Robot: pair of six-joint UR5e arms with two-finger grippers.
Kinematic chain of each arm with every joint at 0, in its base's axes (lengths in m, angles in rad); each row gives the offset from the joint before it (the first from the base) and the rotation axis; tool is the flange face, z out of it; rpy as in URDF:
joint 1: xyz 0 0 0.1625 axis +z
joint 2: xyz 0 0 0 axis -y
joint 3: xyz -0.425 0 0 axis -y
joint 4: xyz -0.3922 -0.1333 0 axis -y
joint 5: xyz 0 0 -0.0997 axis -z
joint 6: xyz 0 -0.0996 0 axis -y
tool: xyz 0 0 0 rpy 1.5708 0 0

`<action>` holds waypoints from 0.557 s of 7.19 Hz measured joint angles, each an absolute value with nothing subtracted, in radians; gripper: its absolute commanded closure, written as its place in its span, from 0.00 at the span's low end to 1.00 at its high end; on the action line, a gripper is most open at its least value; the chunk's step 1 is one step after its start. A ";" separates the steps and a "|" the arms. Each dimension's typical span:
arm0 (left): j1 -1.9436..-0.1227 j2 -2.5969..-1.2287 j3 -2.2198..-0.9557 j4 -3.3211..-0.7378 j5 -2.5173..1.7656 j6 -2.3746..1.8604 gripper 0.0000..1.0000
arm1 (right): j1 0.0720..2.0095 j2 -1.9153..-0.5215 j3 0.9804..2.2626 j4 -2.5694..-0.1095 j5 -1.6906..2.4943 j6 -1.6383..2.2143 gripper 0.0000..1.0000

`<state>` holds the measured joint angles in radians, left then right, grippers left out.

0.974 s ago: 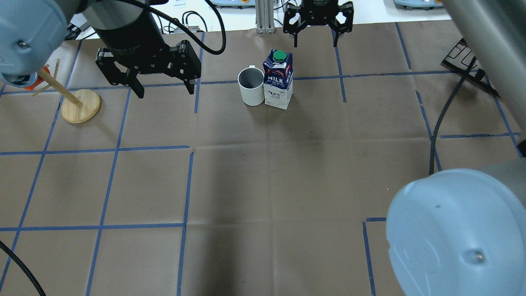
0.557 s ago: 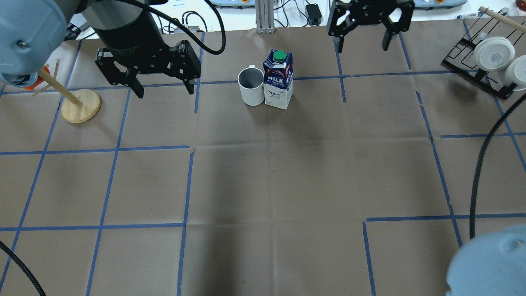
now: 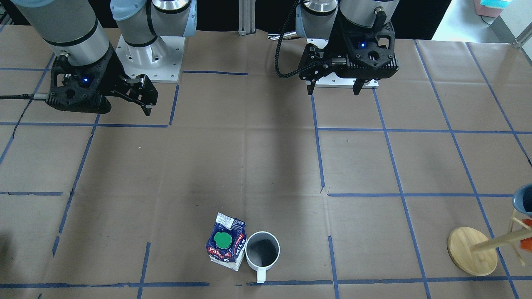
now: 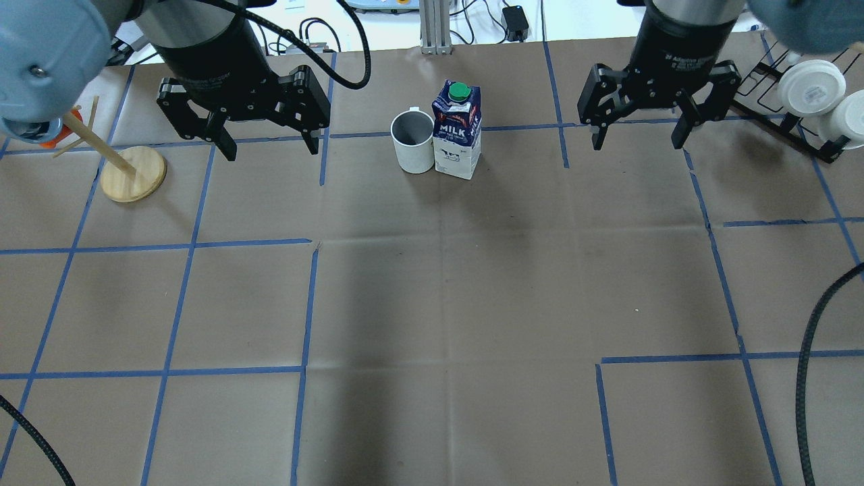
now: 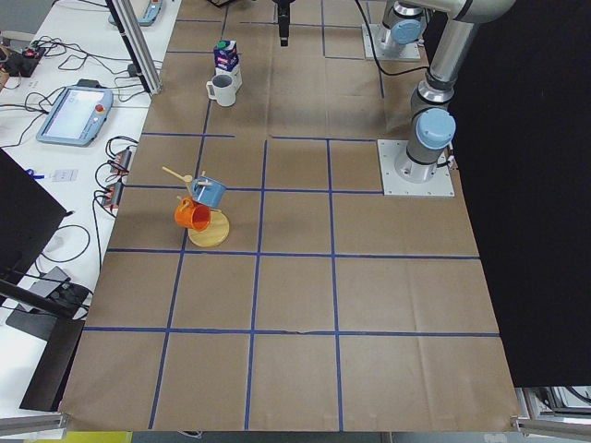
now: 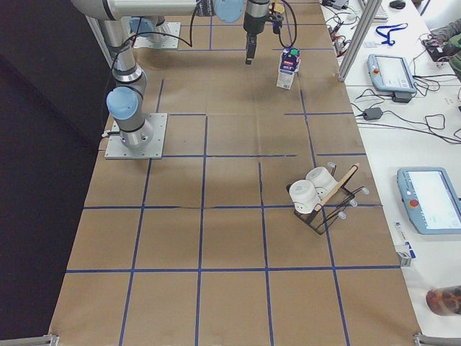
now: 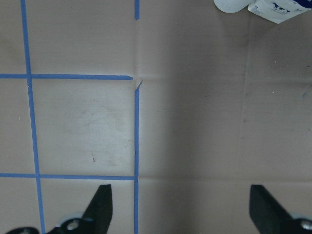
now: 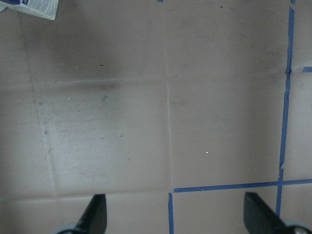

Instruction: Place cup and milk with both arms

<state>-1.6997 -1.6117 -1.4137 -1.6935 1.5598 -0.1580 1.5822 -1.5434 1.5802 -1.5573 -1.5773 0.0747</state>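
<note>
The white cup (image 4: 412,142) and the blue milk carton (image 4: 457,131) with a green cap stand upright, touching side by side, near the far edge of the table. They also show in the front view, cup (image 3: 262,251) and milk (image 3: 225,247). My left gripper (image 4: 270,148) hangs open and empty to the left of the cup, well apart from it. My right gripper (image 4: 637,143) hangs open and empty to the right of the milk, also apart. The left wrist view shows the cup's base (image 7: 234,5) at the top edge, and the right wrist view shows a corner of the milk (image 8: 34,7).
A wooden mug tree (image 4: 133,174) holding an orange mug (image 5: 194,214) and a blue mug stands at the far left. A black rack with white cups (image 4: 810,88) sits at the far right. Brown paper with blue tape lines covers the table (image 4: 432,304).
My right arm has swung from behind the milk out to the right and nearer, its gripper staying open. The left arm, cup and milk have not moved.
</note>
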 measured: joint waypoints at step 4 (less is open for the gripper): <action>-1.700 -1.611 -1.414 -1.694 1.559 -0.158 0.00 | 1.582 -1.588 1.653 -1.627 -1.579 0.078 0.00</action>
<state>-1.6997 -1.6107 -1.4143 -1.6935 1.5592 -0.1580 1.5816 -1.5885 1.6531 -1.6267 -1.5786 0.0783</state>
